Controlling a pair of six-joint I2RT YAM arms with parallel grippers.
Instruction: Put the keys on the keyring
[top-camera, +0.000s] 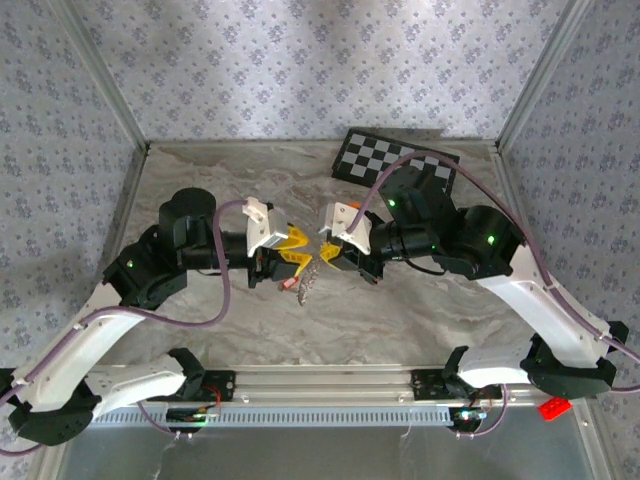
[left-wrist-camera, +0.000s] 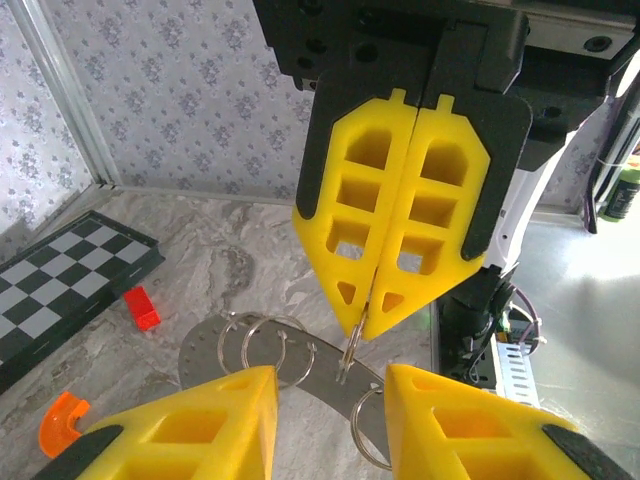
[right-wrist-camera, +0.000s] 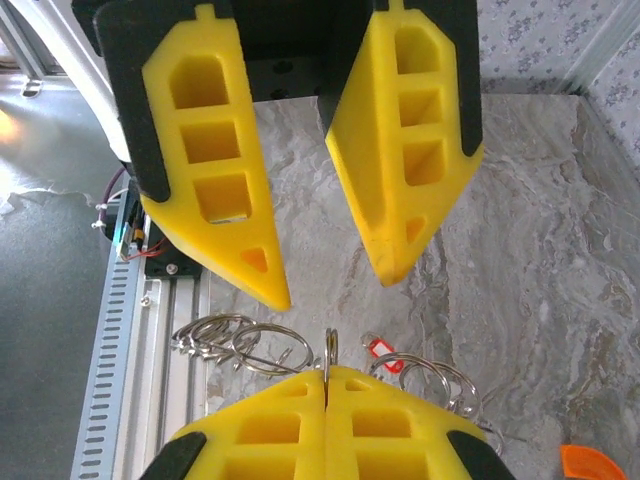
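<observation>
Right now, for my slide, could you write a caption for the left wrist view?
Shut right gripper pinches the keyring, facing the open left gripper, above the marbled table.

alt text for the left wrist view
The shut right gripper pinches a thin metal ring just beyond the open left gripper. Beneath are more rings and a curved grey plate; a checkered board, red brick and orange arc lie left.

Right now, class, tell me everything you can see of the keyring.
The keyring is a cluster of thin, silvery wire loops, metal by their shine. One loop stands upright, pinched between the right gripper's shut yellow fingers; the others spread to either side. A small red key tag lies on the table beyond them.
</observation>
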